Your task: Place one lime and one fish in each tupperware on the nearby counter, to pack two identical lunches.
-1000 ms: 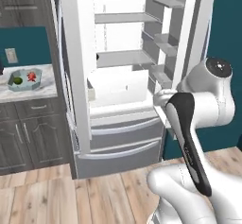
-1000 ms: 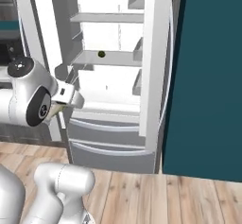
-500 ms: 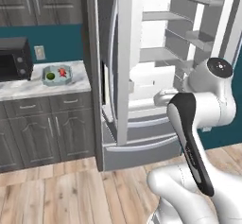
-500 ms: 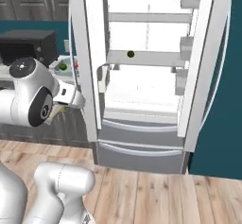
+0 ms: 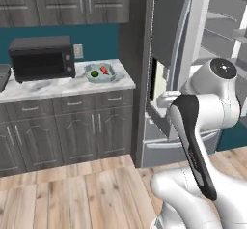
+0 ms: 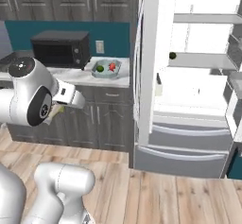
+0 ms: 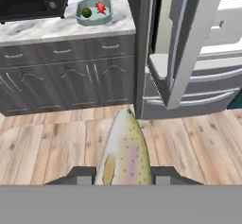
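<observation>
Gripper (image 7: 124, 178) clamps fish (image 7: 124, 152) (unlabelled)

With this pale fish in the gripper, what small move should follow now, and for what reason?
Probably keep driving toward the counter. The gripper is shut on the pale fish, and the teal tupperware already holds a lime and a red fish, so this fish seems meant for the other container. The counter looks beyond reach from here.
</observation>
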